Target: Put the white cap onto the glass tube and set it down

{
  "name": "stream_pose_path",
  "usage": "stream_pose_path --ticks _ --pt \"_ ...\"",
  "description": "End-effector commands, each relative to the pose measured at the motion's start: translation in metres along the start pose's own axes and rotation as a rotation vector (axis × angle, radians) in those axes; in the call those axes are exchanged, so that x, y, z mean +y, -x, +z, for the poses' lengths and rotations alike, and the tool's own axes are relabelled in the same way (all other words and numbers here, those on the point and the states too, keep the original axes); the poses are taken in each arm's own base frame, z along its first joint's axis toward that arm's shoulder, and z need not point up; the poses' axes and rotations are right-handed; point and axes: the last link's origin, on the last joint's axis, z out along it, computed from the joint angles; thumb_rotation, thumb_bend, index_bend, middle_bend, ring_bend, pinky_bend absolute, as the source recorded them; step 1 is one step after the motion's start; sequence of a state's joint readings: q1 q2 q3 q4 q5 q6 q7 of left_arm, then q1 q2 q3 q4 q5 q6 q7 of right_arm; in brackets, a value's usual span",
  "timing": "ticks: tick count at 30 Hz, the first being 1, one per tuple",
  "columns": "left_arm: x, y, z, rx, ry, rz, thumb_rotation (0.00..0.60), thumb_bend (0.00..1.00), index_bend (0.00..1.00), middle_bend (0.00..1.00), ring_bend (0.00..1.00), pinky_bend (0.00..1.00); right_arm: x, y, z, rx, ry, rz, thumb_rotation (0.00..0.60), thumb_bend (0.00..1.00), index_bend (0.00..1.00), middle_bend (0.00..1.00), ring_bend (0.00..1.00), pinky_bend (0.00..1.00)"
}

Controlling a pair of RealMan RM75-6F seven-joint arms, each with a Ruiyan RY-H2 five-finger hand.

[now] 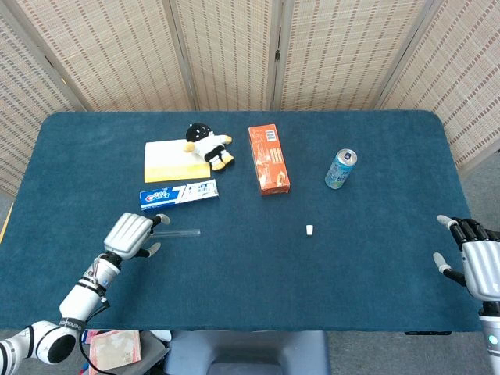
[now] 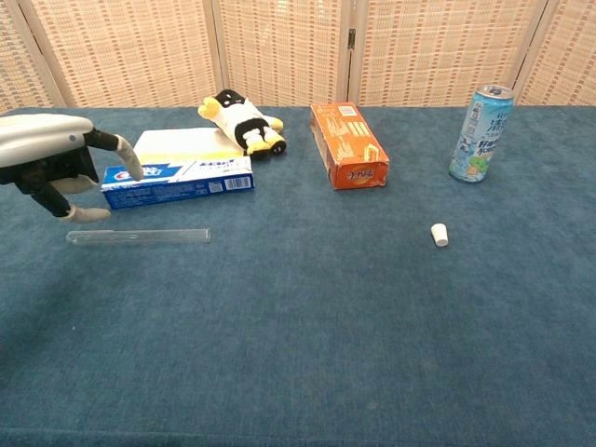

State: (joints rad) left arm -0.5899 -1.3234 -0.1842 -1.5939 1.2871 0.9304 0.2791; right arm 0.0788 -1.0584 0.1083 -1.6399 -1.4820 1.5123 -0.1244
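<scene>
- The glass tube [image 2: 138, 237] lies flat on the tabletop [image 1: 258, 297], in the part toward the left edge, just in front of the blue toothpaste box [image 1: 179, 194]. Its long axis runs nearly parallel to the near edge of the tabletop.
- The left hand [image 1: 133, 235] hovers above the end of the tube that points to the left edge. In the chest view the fingers [image 2: 123, 155] are spread and a little curled, and they hold nothing. The thumb hangs well above the tabletop, in front of the tube, and does not touch the glass.
- From this hand the tube runs away toward the middle of the tabletop, so the hand is at one end and not at the middle of the tube.
- The white cap [image 2: 440, 235] lies alone in the part toward the right edge, well apart from the tube and in front of the drink can [image 1: 340, 169].
- The right hand [image 1: 473, 262] is at the right edge, close to the near right corner. Its fingers are apart and it is empty.
- The left hand is clearly nearer to the tube and the right hand is nearer to the cap. It seems likely that the left hand must take the tube first, closing across its long axis.
</scene>
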Motion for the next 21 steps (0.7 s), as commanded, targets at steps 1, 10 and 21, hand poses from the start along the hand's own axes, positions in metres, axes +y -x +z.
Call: stream_pose_path --ticks 1,10,21 --pt "0.008 0.006 0.014 -0.026 0.011 0.009 0.600 0.28 0.33 0.95 0.95 1.00 0.001 0.001 0.000 -0.003 0.001 0.001 0.600 0.26 0.22 0.28 0.22 0.38" --pt "0.016 0.018 0.041 -0.082 -0.025 0.066 0.600 0.28 0.37 0.99 0.99 1.00 0.004 0.003 0.001 -0.015 0.008 0.005 0.600 0.26 0.22 0.28 0.22 0.38" --pt "0.016 0.033 0.055 -0.170 -0.081 0.093 0.600 0.28 0.39 1.00 0.99 1.00 0.008 0.005 -0.001 -0.033 0.020 0.007 0.600 0.26 0.22 0.28 0.22 0.38"
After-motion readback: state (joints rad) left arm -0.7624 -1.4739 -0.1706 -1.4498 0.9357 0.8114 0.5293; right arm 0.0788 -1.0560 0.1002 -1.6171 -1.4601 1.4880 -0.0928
